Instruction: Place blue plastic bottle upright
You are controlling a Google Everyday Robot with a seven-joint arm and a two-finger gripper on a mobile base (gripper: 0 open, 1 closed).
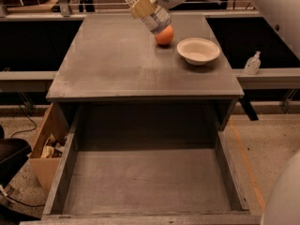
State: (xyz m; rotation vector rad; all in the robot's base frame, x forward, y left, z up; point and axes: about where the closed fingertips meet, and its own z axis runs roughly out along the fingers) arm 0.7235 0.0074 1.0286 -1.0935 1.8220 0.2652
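The blue plastic bottle [154,18] is clear with a pale printed label. It hangs tilted in the air above the far part of the grey table [117,64], its lower end just over the orange ball [164,35]. My gripper [142,5] comes in from the top right and is shut on the bottle's middle; a tan finger pad [141,6] lies across it. The bottle's upper end runs out of view at the top edge, so the cap is hidden.
A white bowl [198,50] sits right of the ball. A small clear pump bottle [252,63] stands on the ledge at the right. An open drawer [145,177] juts out below the table front. A cardboard box [47,149] stands on the floor at the left.
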